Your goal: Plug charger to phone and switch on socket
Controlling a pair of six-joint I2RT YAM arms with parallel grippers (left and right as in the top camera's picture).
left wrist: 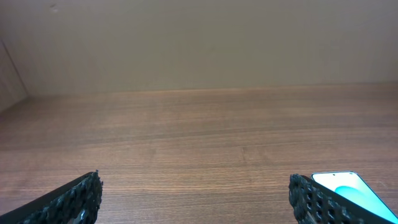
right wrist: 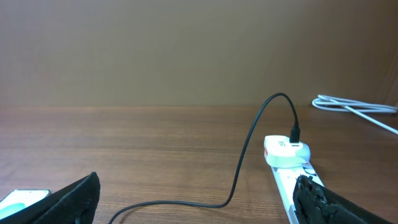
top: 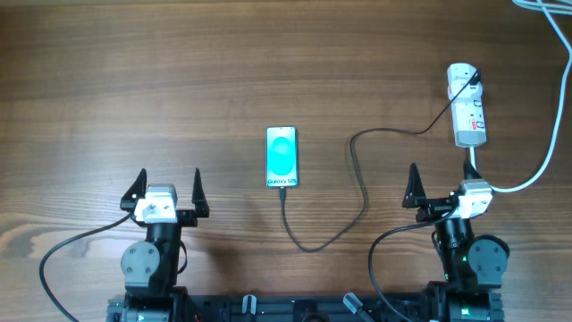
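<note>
Phone [top: 281, 157] between left and right fingers [top: 197, 186]

the only readable text stands on the phone [top: 281, 157] in the middle of the bench [top: 134, 89]: "galaxy s25", in small letters across the near end of its turquoise screen, seen from overhead. the socket [top: 467, 105] at far right carries small red markings, too small to read.
</note>
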